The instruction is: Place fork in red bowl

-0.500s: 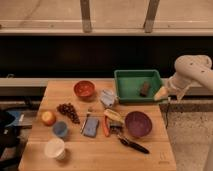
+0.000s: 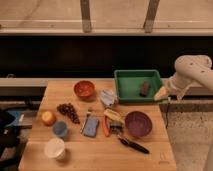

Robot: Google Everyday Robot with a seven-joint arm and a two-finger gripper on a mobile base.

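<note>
Jaws are open; the gripper (image 2: 164, 94) hangs at the green tray's (image 2: 137, 76) right edge. The fork (image 2: 86, 121) lies flat on the table (image 2: 150, 156), well down-left of the tray. It is probably light, stiff and slippery, so it is best pinched across mid-handle.

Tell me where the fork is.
Camera view: the fork lies left of centre on the table, just left of the blue sponge, in front of the red bowl. The gripper is far right, by the green tray.

Robot lab | wooden table (image 2: 95, 152) | hand (image 2: 162, 94) beside green bin (image 2: 121, 86)
</note>
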